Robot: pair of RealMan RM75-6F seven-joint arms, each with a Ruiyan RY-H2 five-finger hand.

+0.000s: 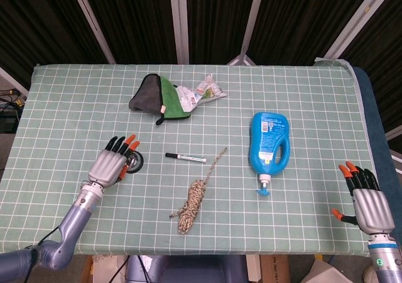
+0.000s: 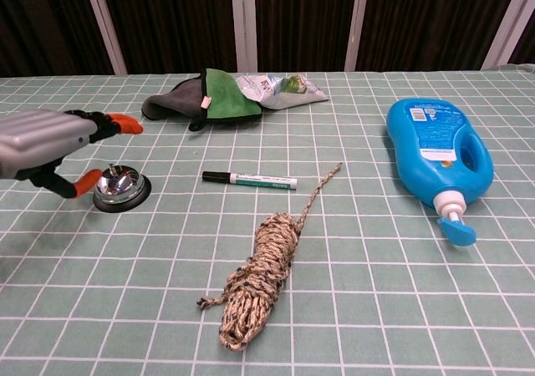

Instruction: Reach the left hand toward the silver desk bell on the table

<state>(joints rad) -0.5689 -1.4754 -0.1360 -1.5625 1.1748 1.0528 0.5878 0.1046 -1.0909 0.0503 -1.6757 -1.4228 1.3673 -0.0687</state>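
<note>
The silver desk bell [image 1: 134,162] [image 2: 121,190] stands on a black base at the left of the green checked table. My left hand [image 1: 113,165] [image 2: 52,139] hovers just above and to the left of it, fingers spread, orange tips by the bell's far and left edges. Nothing is in that hand. In the chest view a gap shows between the fingers and the bell. My right hand [image 1: 365,198] stays at the table's right front corner, fingers apart and empty; the chest view does not show it.
A black marker [image 1: 185,158] lies right of the bell, with a coil of rope [image 1: 193,201] in front of it. A blue detergent bottle [image 1: 269,146] lies at right. A grey-green cloth [image 1: 156,96] and a crumpled wrapper [image 1: 202,92] sit at the back.
</note>
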